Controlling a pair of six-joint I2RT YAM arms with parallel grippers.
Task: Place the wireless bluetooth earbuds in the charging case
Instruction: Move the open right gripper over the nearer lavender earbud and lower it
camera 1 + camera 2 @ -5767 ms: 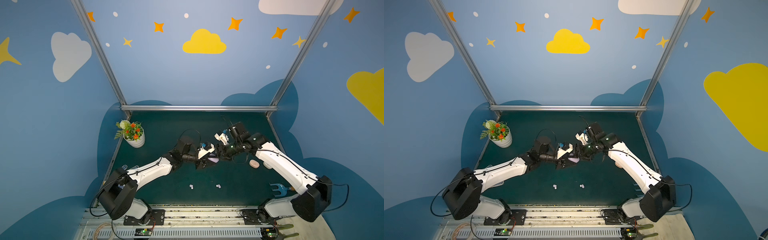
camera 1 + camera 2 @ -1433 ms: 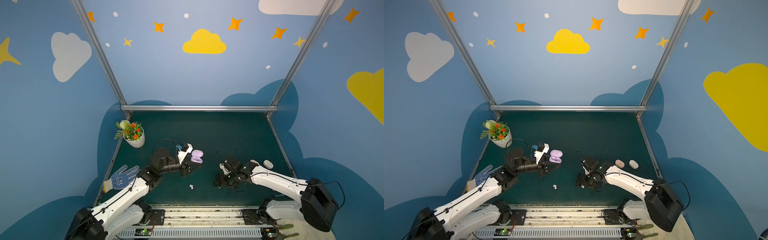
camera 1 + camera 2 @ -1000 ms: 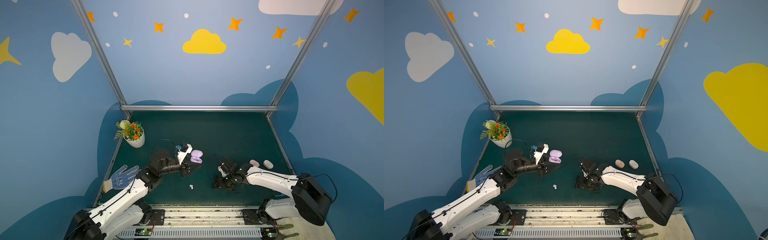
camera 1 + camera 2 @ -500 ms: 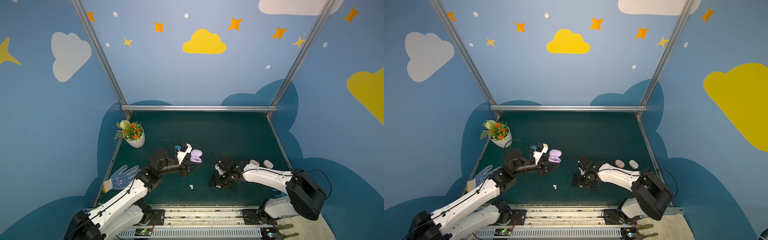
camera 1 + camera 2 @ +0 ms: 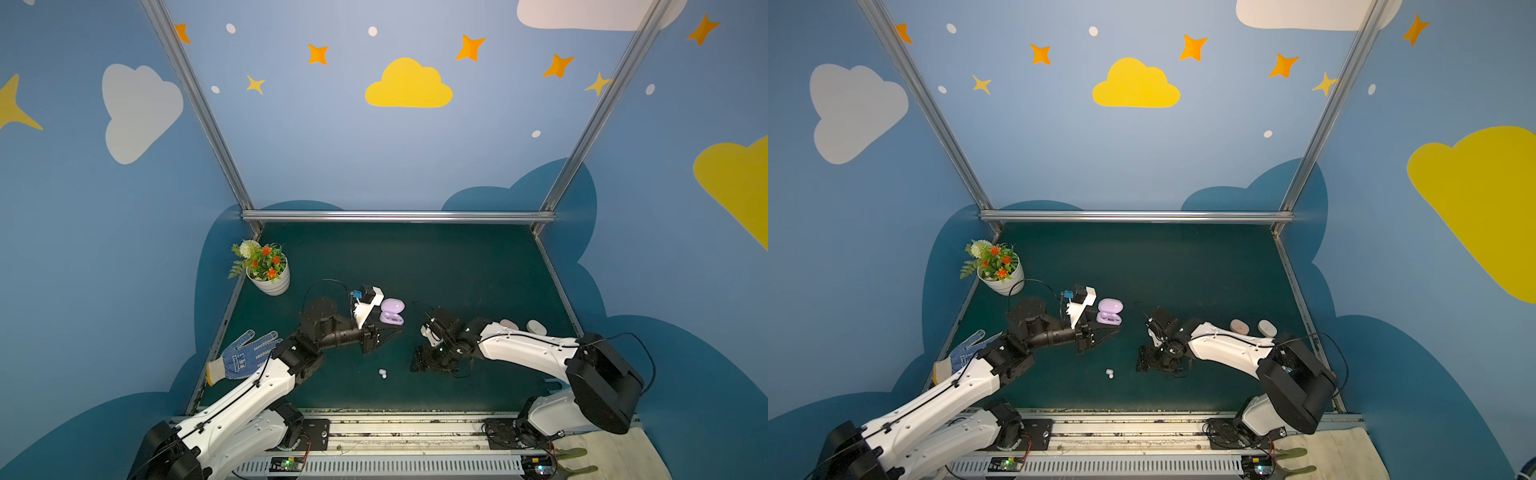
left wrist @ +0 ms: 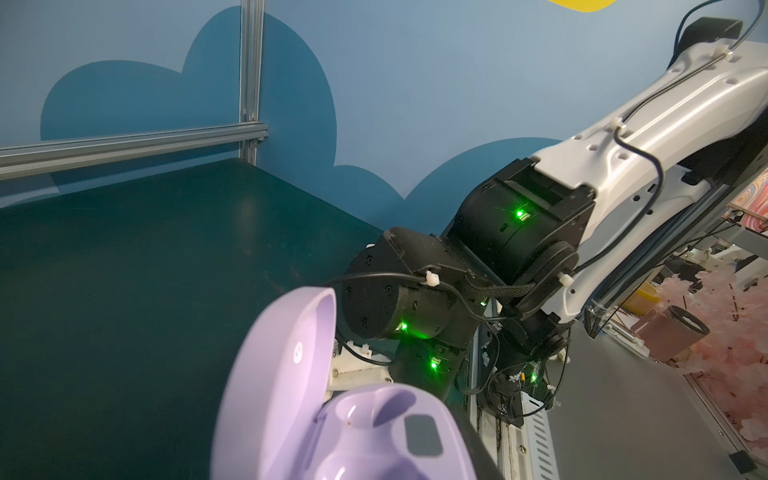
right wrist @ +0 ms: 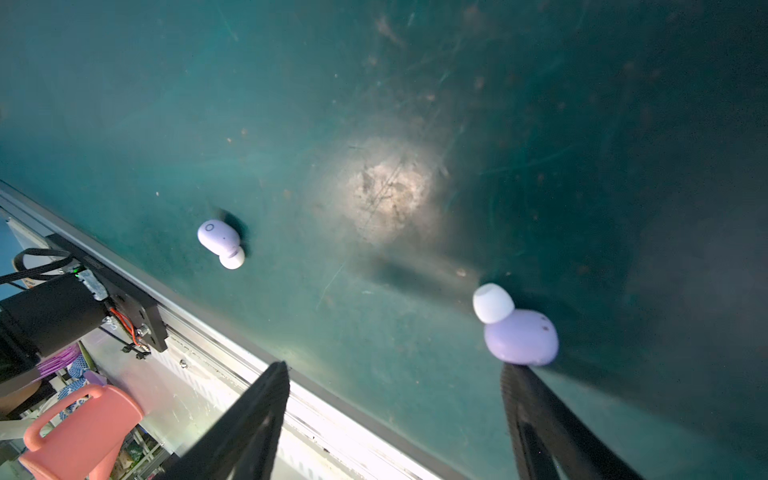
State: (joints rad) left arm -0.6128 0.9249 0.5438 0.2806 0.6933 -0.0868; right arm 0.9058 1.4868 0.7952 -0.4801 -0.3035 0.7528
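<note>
Clamping one lavender case, left claw is closed; right claw gapes near two earbuds.

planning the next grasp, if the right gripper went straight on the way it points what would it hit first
Probably the lavender earbud, lying right at one fingertip of the open right gripper; between the fingers only the green table lies ahead. How close is hard to judge.

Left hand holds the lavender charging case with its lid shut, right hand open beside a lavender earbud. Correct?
No: the lid stands open, as the left wrist view shows. Otherwise correct: left hand holds the lavender charging case, right hand open beside a lavender earbud.
</note>
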